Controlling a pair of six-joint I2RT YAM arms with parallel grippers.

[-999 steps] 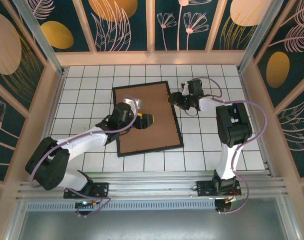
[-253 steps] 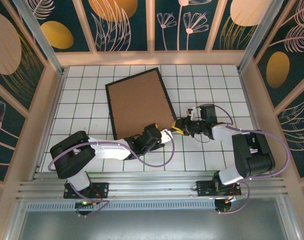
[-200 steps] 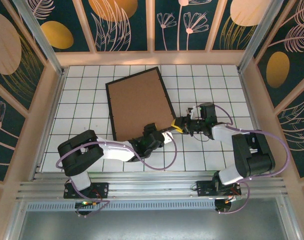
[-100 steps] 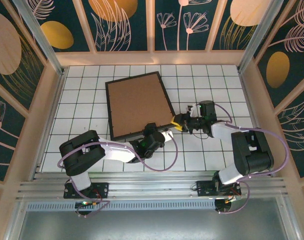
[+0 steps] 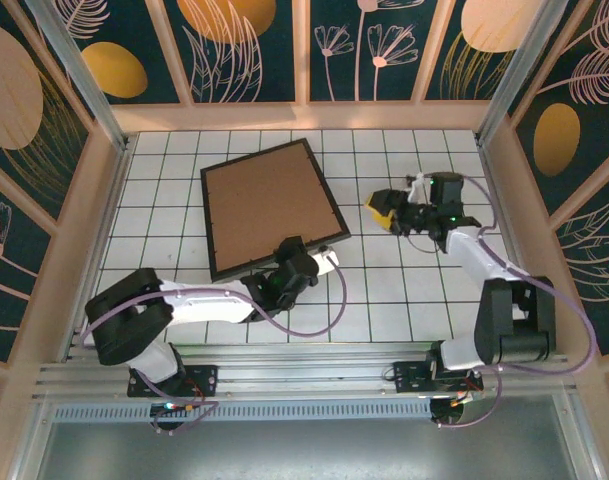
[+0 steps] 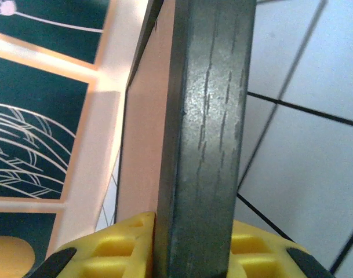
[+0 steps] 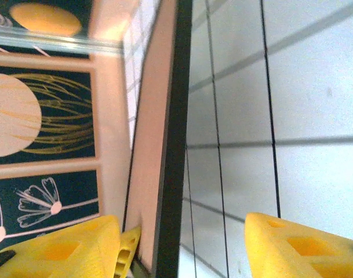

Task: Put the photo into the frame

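The black frame (image 5: 210,225) lies tilted on the tiled table, its brown backing board (image 5: 269,205) facing up. The photo is hidden. My left gripper (image 5: 320,256) is shut on the frame's near edge, right of its middle. In the left wrist view the dark frame edge (image 6: 208,145) runs straight up between the yellow fingers (image 6: 115,249), which press on both its sides. My right gripper (image 5: 384,212) hangs open to the right of the frame, apart from it. In the right wrist view the frame edge (image 7: 173,174) stands ahead, with nothing touching the wide-apart yellow fingers (image 7: 304,243).
A white tiled floor (image 5: 424,290) with black grid lines spreads to the right and in front of the frame. Wooden walls (image 5: 304,115) with dark floral panels close in the back and both sides. The rail with the arm bases (image 5: 304,375) runs along the near edge.
The right gripper has let go of the frame's right edge, opened and drawn back to the right. The left gripper has shut on the near edge, right of its middle, and the frame has swung left.
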